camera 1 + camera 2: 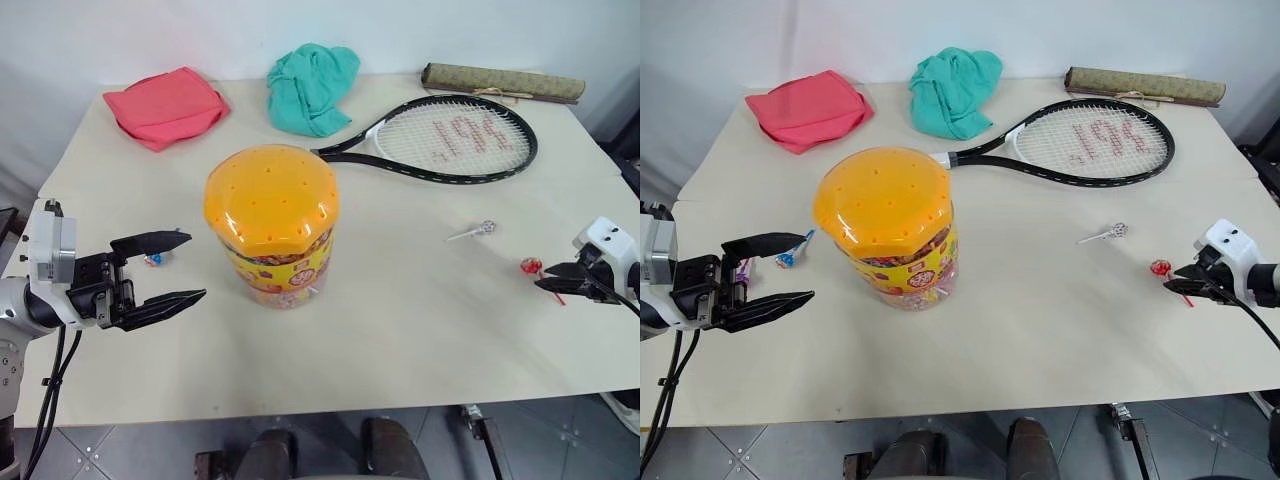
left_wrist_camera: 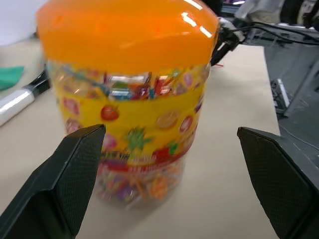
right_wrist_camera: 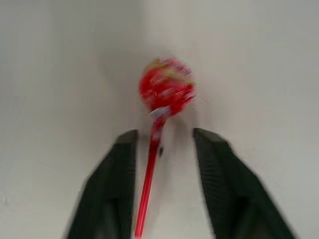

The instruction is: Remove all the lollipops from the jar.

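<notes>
So, left to right: the left gripper (image 1: 170, 268) hangs level beside the jar (image 1: 273, 225) with its fingers spread wide and nothing between them, and a blue lollipop (image 1: 153, 260) lies on the table (image 1: 400, 320) just by it. The jar stands mid-table with its orange lid on. Further right, a pinkish-silver lollipop (image 1: 484, 229) lies on its own, and the right gripper (image 1: 549, 277) sits low at the table's right edge with its fingers parted around the stick of the red lollipop (image 3: 165, 90), not squeezing it. Looks like the set-down step for that 1. Next I'd guess steadying the jar and fishing out whatever's left inside.
</notes>
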Controlling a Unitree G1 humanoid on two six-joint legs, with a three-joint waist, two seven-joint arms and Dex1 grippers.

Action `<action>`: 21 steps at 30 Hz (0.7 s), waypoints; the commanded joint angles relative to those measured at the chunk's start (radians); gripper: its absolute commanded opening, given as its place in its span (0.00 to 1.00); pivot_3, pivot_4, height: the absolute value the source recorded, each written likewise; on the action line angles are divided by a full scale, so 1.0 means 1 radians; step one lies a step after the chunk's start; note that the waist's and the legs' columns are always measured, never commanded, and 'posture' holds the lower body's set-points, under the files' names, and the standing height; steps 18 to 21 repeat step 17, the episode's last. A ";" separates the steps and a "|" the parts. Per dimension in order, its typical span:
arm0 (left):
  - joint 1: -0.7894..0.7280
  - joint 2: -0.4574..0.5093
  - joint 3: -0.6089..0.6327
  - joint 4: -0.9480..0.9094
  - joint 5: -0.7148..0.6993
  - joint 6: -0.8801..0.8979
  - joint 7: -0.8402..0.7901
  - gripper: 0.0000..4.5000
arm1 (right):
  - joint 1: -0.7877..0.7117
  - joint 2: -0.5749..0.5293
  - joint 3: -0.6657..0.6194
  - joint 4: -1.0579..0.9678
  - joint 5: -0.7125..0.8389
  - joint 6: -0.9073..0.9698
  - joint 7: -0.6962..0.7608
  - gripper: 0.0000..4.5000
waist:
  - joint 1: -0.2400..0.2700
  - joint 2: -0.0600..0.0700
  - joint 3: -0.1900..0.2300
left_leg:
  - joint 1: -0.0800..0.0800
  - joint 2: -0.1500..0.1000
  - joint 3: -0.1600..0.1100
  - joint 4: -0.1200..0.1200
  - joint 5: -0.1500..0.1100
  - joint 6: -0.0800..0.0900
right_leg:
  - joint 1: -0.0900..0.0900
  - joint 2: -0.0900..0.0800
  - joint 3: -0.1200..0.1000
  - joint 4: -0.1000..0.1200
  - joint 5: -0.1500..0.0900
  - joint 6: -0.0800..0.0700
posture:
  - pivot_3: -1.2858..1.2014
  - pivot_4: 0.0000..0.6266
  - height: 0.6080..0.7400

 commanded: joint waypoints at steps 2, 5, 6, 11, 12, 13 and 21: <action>0.021 0.034 0.037 0.025 0.035 -0.005 0.025 1.00 | 0.046 -0.030 -0.099 -0.043 0.068 -0.035 0.043 0.73 | 0.011 0.000 0.000 | 0.000 0.000 0.000 0.000 0.000 0.000 | 0.000 0.000 0.000 0.000 0.000 0.000 | 0.52 0.24 1.00; 0.038 0.042 0.041 0.050 0.070 -0.024 0.029 1.00 | 0.079 -0.020 -0.209 -0.098 0.178 -0.107 0.126 0.95 | 0.015 0.000 0.000 | -0.001 0.000 0.000 0.001 0.000 0.000 | 0.000 0.000 -0.001 0.000 0.000 0.000 | 0.52 0.24 1.00; 0.045 0.044 0.042 0.064 0.091 -0.041 0.025 1.00 | 0.083 -0.005 -0.260 -0.122 0.232 -0.127 0.155 1.00 | 0.015 0.000 0.000 | -0.001 0.000 0.000 0.001 0.000 0.000 | 0.000 0.000 -0.001 0.000 0.000 0.000 | 0.52 0.24 1.00; 0.072 0.063 0.066 0.166 0.178 -0.141 -0.009 1.00 | 0.175 0.079 -0.356 -0.496 0.457 0.007 0.177 1.00 | 0.012 0.000 0.000 | 0.001 0.002 -0.001 0.001 0.000 0.000 | 0.003 0.001 -0.004 -0.004 0.000 0.001 | 0.52 0.24 1.00; 0.077 0.061 0.069 0.175 0.189 -0.154 -0.006 1.00 | 0.201 0.105 -0.358 -0.582 0.483 0.012 0.163 1.00 | 0.012 0.000 0.000 | 0.001 0.003 -0.001 0.001 -0.001 -0.001 | 0.004 0.002 -0.005 -0.005 0.000 0.001 | 0.52 0.24 1.00; 0.080 0.054 0.069 0.180 0.201 -0.172 0.001 1.00 | 0.232 0.127 -0.351 -0.658 0.497 0.015 0.154 1.00 | 0.013 0.000 0.000 | 0.001 0.003 -0.002 0.001 -0.001 -0.001 | 0.005 0.002 -0.006 -0.005 0.000 0.001 | 0.52 0.24 1.00; 0.124 0.023 0.048 0.119 0.215 -0.158 0.054 1.00 | 0.327 0.259 -0.295 -0.852 0.481 -0.047 0.078 1.00 | 0.018 0.000 0.000 | 0.001 0.001 -0.007 0.002 -0.001 -0.001 | 0.007 0.001 -0.007 -0.005 0.001 0.001 | 0.52 0.24 1.00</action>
